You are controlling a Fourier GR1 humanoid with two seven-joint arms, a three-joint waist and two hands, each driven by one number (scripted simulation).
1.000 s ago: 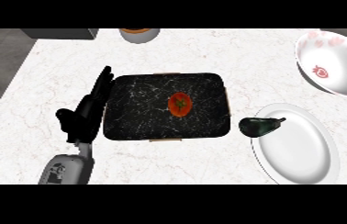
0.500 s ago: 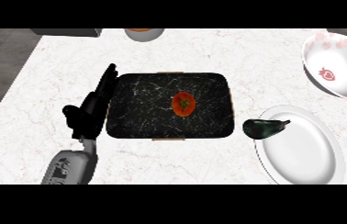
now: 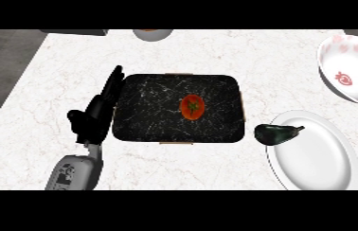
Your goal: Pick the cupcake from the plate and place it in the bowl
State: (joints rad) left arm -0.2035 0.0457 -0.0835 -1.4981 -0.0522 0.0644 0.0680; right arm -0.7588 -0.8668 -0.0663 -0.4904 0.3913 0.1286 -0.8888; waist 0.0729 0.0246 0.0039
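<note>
White marble counter (image 3: pixel 63 78) fills most of what we see, with a grey floor strip beyond its left edge. At the middle lies a black marbled tray (image 3: pixel 154 111), and on it, a little right of centre, sits a red tomato (image 3: pixel 193 107).

We see the left hand (image 3: pixel 98 112) along the tray's left edge, fingers straight and pointing to the far side, thumb out to the left; it holds nothing. The right hand does not show.

To the right and near us we find a white plate (image 3: pixel 315 154). On its far left rim sits a dark green object (image 3: pixel 276 133), partly hanging over the edge; we cannot tell it to be a cupcake. Well apart, at the far right edge, we see a white bowl (image 3: pixel 337 74) with red strawberry marks, cut off by the view. At the far edge, left of middle, a small round vessel (image 3: pixel 152 34) shows only in part.
</note>
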